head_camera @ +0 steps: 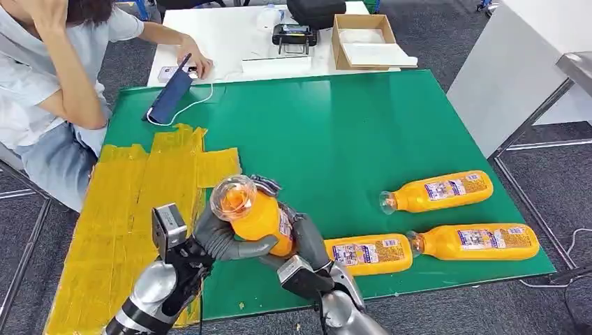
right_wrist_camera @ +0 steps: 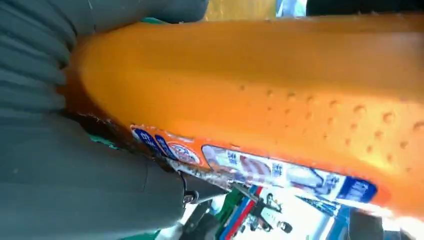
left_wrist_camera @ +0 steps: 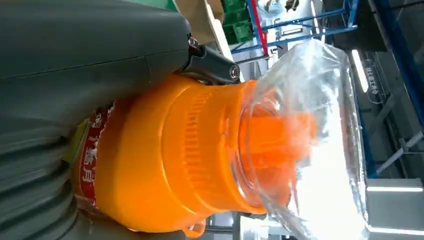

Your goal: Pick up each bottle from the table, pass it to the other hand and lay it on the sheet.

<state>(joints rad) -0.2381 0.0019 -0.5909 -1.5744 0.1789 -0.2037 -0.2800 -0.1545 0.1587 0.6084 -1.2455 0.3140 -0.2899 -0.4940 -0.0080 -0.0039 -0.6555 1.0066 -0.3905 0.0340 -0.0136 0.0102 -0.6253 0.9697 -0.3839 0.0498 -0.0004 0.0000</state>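
You have one orange bottle [head_camera: 260,218] up off the table, clear cap [head_camera: 232,197] pointing toward the camera, held over the green mat [head_camera: 335,132] just beside the yellow sheet [head_camera: 132,209]. Both hands are on it at once: the left hand [head_camera: 223,241] wraps its fingers around the shoulder near the cap, and the right hand [head_camera: 304,237] grips it from the other side. From the left wrist you see the ribbed orange shoulder and the clear cap [left_wrist_camera: 305,135] close up; from the right wrist, the dimpled orange body and its label [right_wrist_camera: 260,167] pressed against the grey palm.

Three more bottles lie on their sides on the mat to your right: one [head_camera: 436,192] farther back, and two [head_camera: 368,254] [head_camera: 475,241] near the front edge, end to end.

A person [head_camera: 49,91] sits at the far left corner, with a hand on a phone [head_camera: 171,94]. A cardboard box [head_camera: 366,42] stands on the white table [head_camera: 223,42] behind.
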